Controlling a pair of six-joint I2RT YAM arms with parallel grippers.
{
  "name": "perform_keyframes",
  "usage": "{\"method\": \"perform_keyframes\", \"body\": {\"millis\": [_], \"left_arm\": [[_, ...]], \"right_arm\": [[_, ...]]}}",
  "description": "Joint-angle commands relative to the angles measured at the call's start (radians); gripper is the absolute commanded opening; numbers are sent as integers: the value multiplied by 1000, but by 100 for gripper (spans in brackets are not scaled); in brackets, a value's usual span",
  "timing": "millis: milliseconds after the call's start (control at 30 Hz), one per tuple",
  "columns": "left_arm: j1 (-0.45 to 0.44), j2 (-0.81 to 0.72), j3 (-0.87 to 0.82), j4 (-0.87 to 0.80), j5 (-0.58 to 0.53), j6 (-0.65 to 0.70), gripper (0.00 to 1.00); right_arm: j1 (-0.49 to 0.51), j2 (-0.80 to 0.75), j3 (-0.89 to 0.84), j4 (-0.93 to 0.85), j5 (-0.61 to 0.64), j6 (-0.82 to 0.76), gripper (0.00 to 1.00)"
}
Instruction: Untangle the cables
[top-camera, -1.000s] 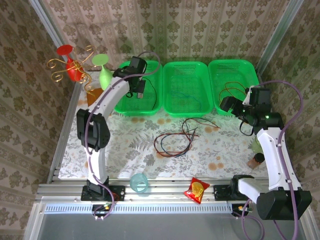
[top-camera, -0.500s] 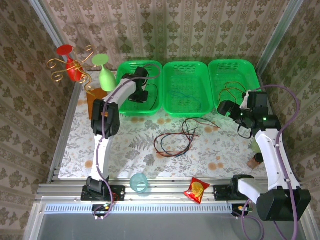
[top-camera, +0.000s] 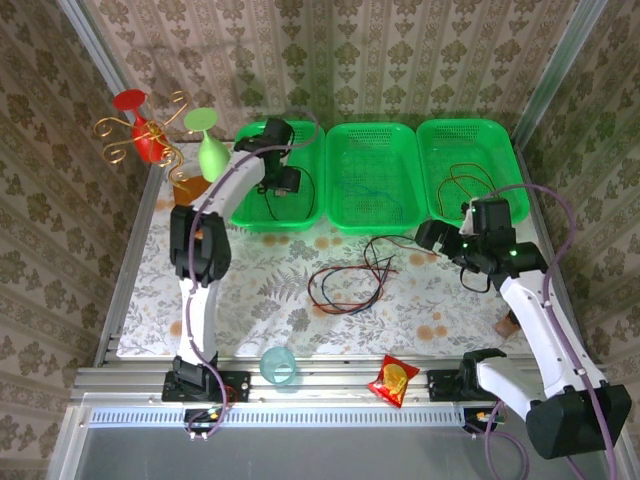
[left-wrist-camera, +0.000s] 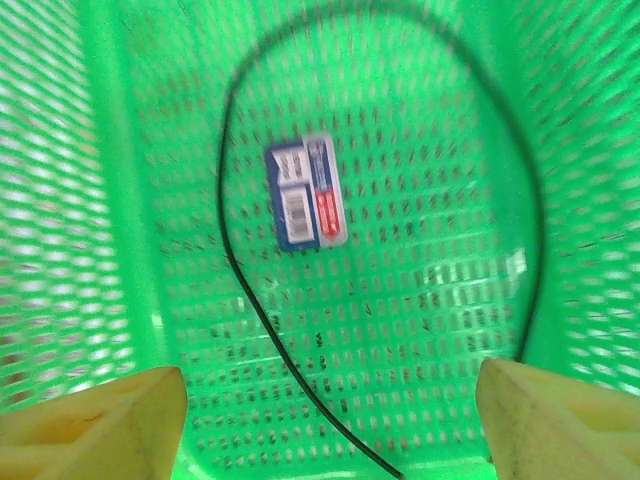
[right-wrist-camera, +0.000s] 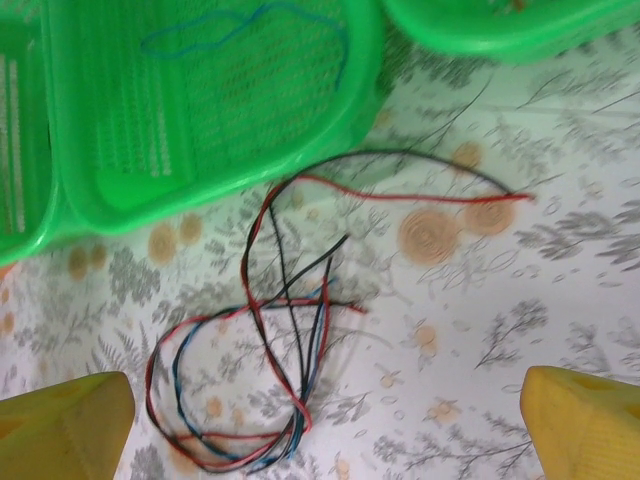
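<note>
Left wrist view: left gripper (left-wrist-camera: 330, 430) now has its fingers spread apart. The black cable (left-wrist-camera: 228, 250) it carried a second ago lies loose on the floor of the left basket (left-wrist-camera: 90, 150).
Right wrist view: right gripper (right-wrist-camera: 325, 425) gapes wide and holds nothing. It has swung in over the tangle (right-wrist-camera: 262, 302) of red, black and blue cables on the table (right-wrist-camera: 480, 330), just beside the middle basket (right-wrist-camera: 370, 100).
Meaning: one cable looks sorted, and the tangle probably comes next.

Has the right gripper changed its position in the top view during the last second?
Yes. The right gripper has moved left and nearer, away from the right green basket, toward the tangled cables.
</note>
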Motion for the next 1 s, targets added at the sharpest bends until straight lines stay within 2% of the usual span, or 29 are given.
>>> {"method": "perform_keyframes", "body": {"millis": [0,100,233,433,667,833,967], "left_arm": [[-23,-134,-2,9,-51,8,78],[-55,-211,-27,-7,-30,-10,78],[-124,-323,-160,24,31,-53,77],[-226,-484,-423,146,131,-190,74],[-325,-623,-697,303,167,-355,71],[-360,-695,-841,383,186,-461,70],[-368,-724,-875,411,189,-489,69]], "right_arm": [[54,-12,-41,19,28,54,100],[94,-17,-93,37,12,89,99],[151,-18,-173,82,-21,134,93],[212,14,-270,211,-91,138,74],[239,138,-280,298,-126,95,52],[278,212,-284,365,-148,61,46],[296,271,-283,382,-122,32,39]]}}
